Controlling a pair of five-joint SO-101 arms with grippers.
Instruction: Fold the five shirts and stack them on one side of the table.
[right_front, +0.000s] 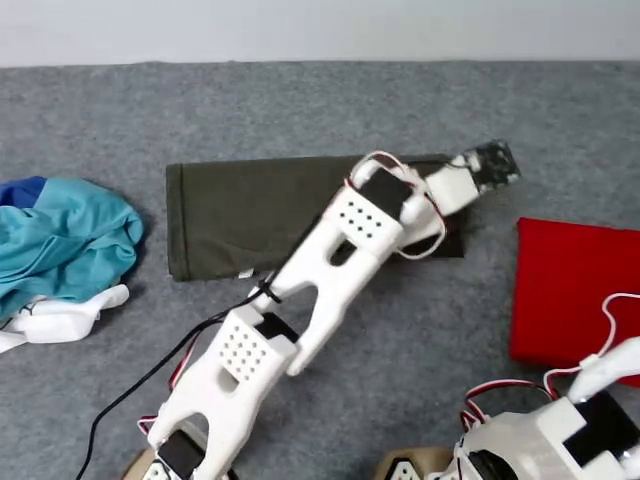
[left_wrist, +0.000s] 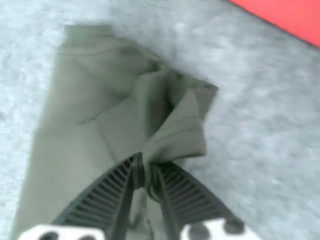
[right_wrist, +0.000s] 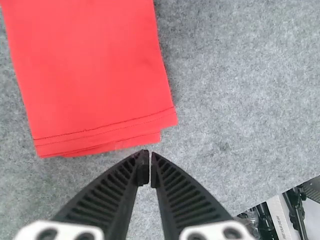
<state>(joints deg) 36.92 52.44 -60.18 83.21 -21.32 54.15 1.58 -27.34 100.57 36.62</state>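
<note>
Left claw (left_wrist: 146, 167) is clamped on a bunched corner of the olive shirt (right_front: 235, 215), spread midway across the worktop (right_front: 430, 320) (soft, limp, light cloth, I judge), best gripped at hem corners.

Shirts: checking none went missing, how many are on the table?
4 for sure: olive shirt mid-table in the left gripper, folded red shirt at right, teal shirt and white shirt piled left; a blue patch there may be a fifth.

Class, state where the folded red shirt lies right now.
In the high view the red shirt lies folded at the right edge, right of the olive shirt; the right wrist view shows the right gripper just beside its hem.
</note>
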